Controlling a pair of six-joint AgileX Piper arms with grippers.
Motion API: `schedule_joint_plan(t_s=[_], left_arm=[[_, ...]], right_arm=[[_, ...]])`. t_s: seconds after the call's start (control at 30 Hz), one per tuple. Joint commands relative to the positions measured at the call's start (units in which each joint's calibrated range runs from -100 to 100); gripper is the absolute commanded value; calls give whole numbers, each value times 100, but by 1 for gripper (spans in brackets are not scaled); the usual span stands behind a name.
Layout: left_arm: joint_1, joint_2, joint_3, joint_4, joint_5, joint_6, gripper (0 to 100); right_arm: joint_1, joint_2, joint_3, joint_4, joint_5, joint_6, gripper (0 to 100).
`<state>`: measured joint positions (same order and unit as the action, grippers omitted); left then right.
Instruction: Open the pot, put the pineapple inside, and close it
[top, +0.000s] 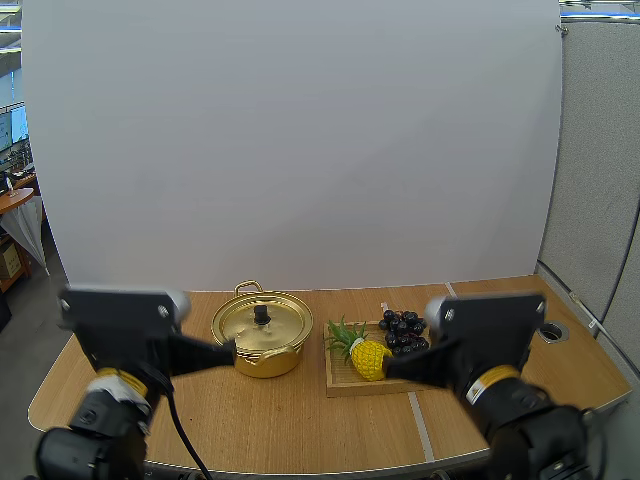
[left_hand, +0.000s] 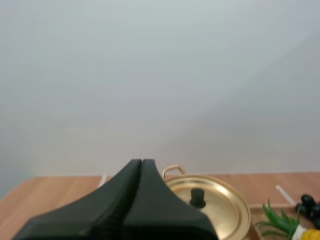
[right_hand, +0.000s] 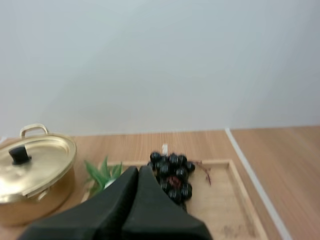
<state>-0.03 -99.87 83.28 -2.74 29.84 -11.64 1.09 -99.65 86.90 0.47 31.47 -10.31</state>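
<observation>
Here, the pot (top: 262, 335) stands just beside the wooden tray (top: 350, 386).

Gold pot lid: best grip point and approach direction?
Take the small black knob standing upright at the centre of the shiny gold metal lid, coming straight down from above. The lid lies level and closed on the gold pot, so its rim probably offers little to pinch. The left hand, shut, is nearest and must open first.
</observation>
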Motion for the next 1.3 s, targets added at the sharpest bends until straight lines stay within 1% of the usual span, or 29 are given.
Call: schedule_joint_plan(t_s=[0.0, 0.1, 0.23, 0.33, 0.47, 0.6, 0.7, 0.97, 1.13, 1.2, 1.23, 1.27], left_arm=[[-24, -13, -560, 42, -124, 60, 0], [-24, -13, -995, 42, 0, 60, 0], [-24, -13, -1562, 42, 998, 60, 0], [-24, -13, -1942, 42, 2017, 60, 0], [-24, -13, -2260, 20, 2574, 60, 0], [-24, 567, -2412, -14, 3120, 60, 0], [-24, 1237, -2455, -39, 3439, 60, 0], [-24, 2805, -2478, -170, 3302, 60, 0], [-24, 3377, -2558, -170, 3248, 60, 0], [-24, 3515, -2585, -170, 3265, 60, 4], [-24, 3588, -2599, -170, 3265, 60, 9], [-24, 3623, -2599, -170, 3265, 60, 17]], right_arm=[[-13, -35, -619, -130, -29, -208, 0], [-13, -35, -1179, -156, 462, -339, 0], [-13, -35, -1852, -119, 1630, -339, 0], [-13, -35, -2164, -119, 2342, -339, 0], [-13, -35, -2386, -119, 3080, -339, 0], [-13, 451, -2648, -119, 3802, -342, 0], [-13, 1198, -2921, -119, 4387, -342, 0], [-13, 2804, -3394, -47, 4573, -342, 0], [-13, 3452, -3426, -4, 4573, -228, 0], [-13, 3596, -3426, -14, 4573, -64, 0], [-13, 3633, -3426, -47, 4573, 43, 0], [-13, 3652, -3426, -47, 4552, 101, 0]])
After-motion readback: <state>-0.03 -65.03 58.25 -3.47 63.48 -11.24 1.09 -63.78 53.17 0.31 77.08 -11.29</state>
